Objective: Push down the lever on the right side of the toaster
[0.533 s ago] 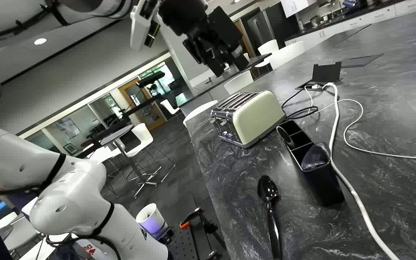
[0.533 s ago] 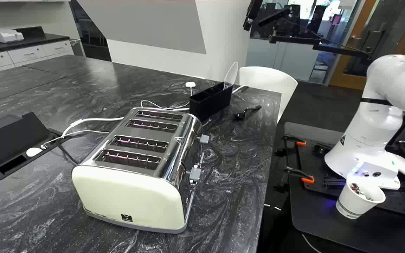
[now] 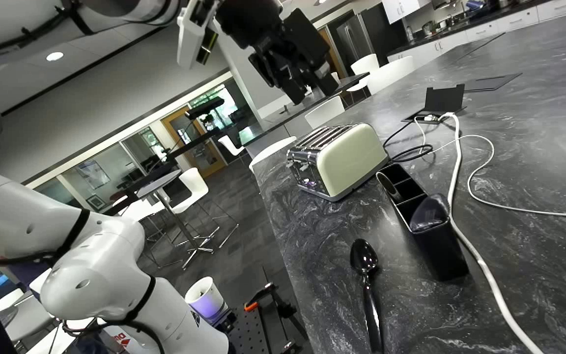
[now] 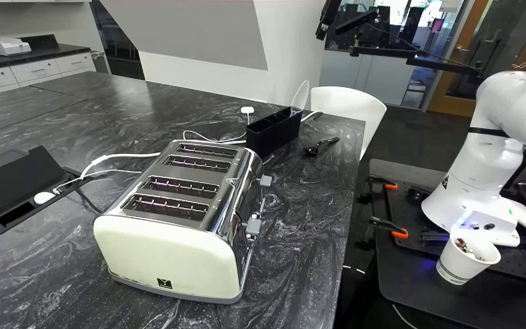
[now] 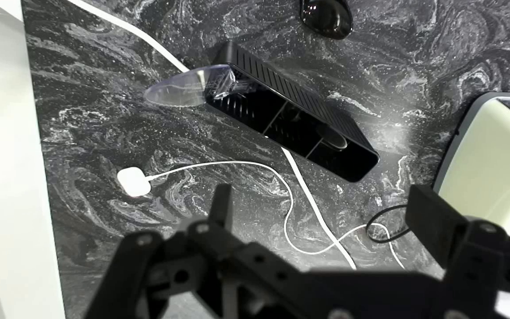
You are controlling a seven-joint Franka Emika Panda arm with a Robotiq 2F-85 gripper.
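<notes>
The toaster [image 3: 354, 160] is a cream and chrome box on the dark marbled counter. It also stands large in an exterior view [image 4: 171, 256], with several slots on top. Two grey levers stick out of its chrome face there, a far lever [image 4: 266, 181] and a near lever [image 4: 253, 226]. In the wrist view only a corner of the toaster [image 5: 487, 173] shows at the right edge, its levers out of view. My gripper [image 3: 312, 88] hangs in the air above the counter, apart from the toaster. In the wrist view the gripper [image 5: 321, 195] has its fingers wide apart, with nothing between them.
A black divided holder [image 5: 290, 115] with a clear utensil [image 5: 184, 86] stands beside the toaster. A black spoon [image 3: 364, 260] lies near the counter edge. A white cable [image 3: 484, 270] runs across the counter. A black pop-up outlet box [image 4: 21, 183] stands open behind the toaster.
A person's hand at the upper right edge of an exterior view has shifted slightly. The arm, gripper and toaster show no movement.
</notes>
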